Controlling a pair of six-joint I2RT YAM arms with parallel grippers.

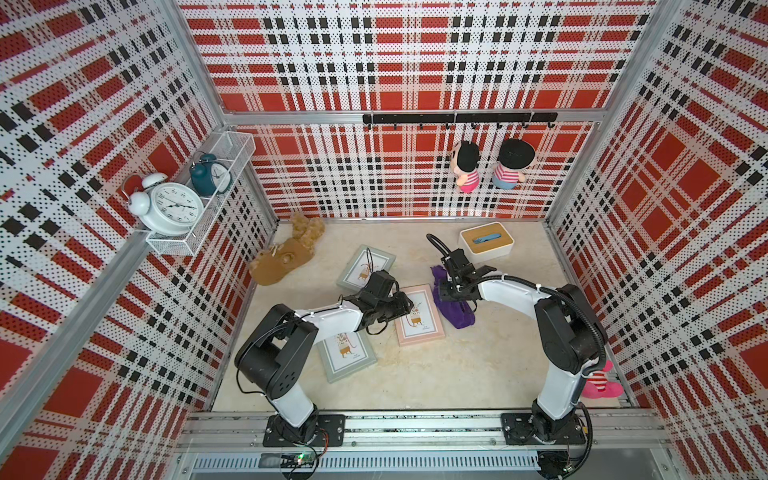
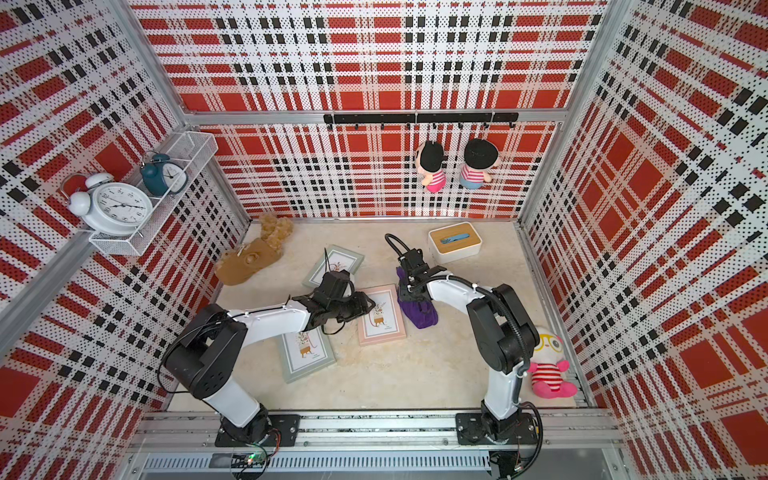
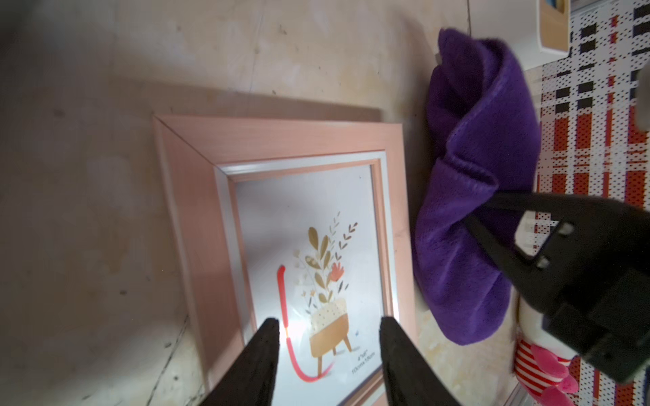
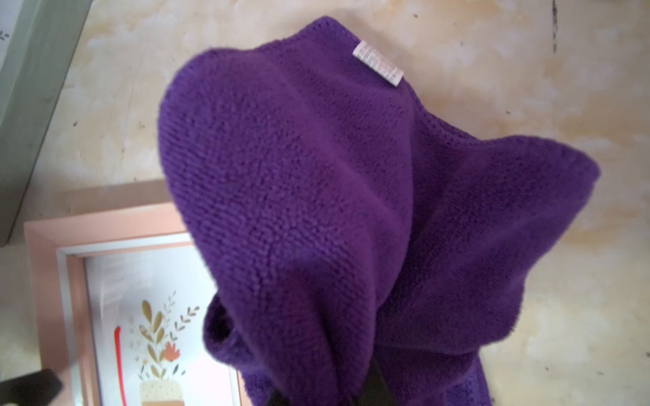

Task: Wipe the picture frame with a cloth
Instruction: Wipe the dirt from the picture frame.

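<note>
Left wrist view: left gripper [image 3: 329,327] jaws apart, nothing between them, over the glass of the pink picture frame [image 3: 190,168] (contact with the glass not discernible); red streak [image 3: 281,302] on the picture beside one fingertip; frame lies on the table [image 3: 88,211]; purple cloth [image 3: 475,175] bunched just beside the frame's long edge; right gripper [image 3: 492,218] clamped on a fold of it. Right wrist view: cloth drapes from the closed jaws, white tag [image 4: 378,63] showing, overlapping the frame's edge in this view. Both top views: cloth sits between the frame and a white box [image 1: 486,245].
</note>
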